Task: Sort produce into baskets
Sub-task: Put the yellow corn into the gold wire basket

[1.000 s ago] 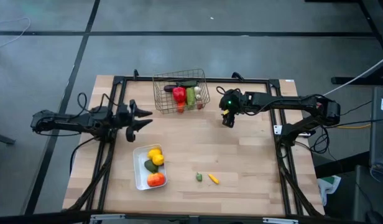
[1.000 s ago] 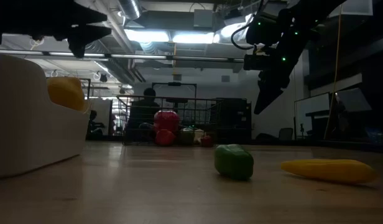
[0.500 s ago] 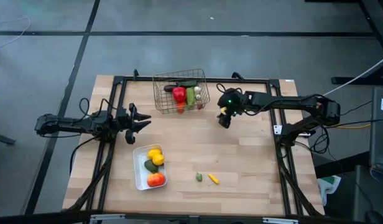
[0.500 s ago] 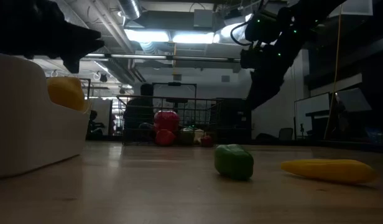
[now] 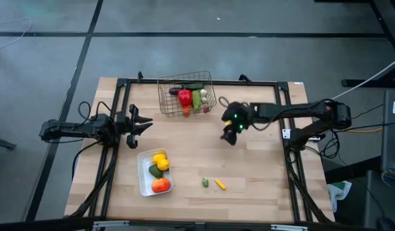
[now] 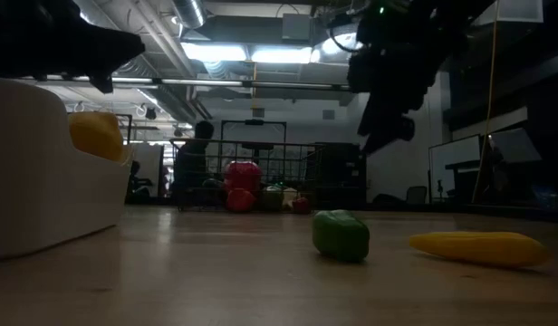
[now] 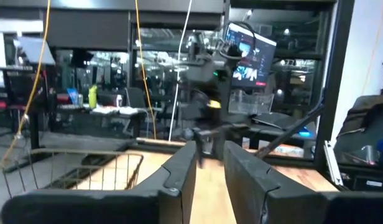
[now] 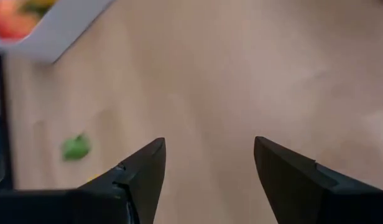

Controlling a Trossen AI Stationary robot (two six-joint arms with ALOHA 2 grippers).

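The wire basket (image 5: 167,102) stands at the table's far edge, holding a red pepper (image 5: 184,97) and other produce. The white tray (image 5: 142,174) at the near left holds a yellow lemon (image 5: 160,159), a green piece (image 5: 155,171) and an orange tomato (image 5: 161,185). A small green pepper (image 5: 204,183) and a yellow piece (image 5: 220,185) lie on the bare wood near the front. My right gripper (image 5: 228,136) hangs open over bare table right of centre, tilted down, holding nothing. My left gripper (image 5: 145,123) is level at the left edge, open by a narrow gap (image 7: 210,165), and empty.
Black frame rails run along the table's left (image 5: 111,160) and right (image 5: 294,173) sides and its far edge. Bare wood lies between the tray and the right rail. In the low view a person (image 6: 193,158) shows in the room behind the basket.
My right gripper has swung away from the basket's right side toward the table's near edge and centre, rolling its wrist, and has stayed open. My left gripper has drawn back toward the table's left edge and sunk a little, its fingers coming closer together.
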